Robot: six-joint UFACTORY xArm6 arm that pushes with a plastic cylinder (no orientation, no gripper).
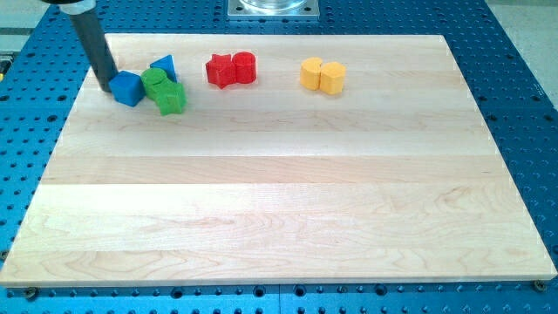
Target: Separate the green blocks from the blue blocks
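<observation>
no writing anywhere, no claw, just my tip (pixel 105 85) touching blue cube (pixel 127 88) left side, green blocks (pixel 164 91) jammed right, board (pixel 279 209) wide open below

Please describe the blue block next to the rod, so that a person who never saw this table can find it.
Look at the wooden board's top left corner, where four blocks cluster. The blue cube is the leftmost one, touching my tip on its left. Unlike the blue triangle behind it, it is boxy.

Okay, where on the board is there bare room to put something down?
Everything below the row of blocks is bare wood. Crowded: the view's top left, where my tip touches the blue cube beside the green blocks and blue triangle.
</observation>
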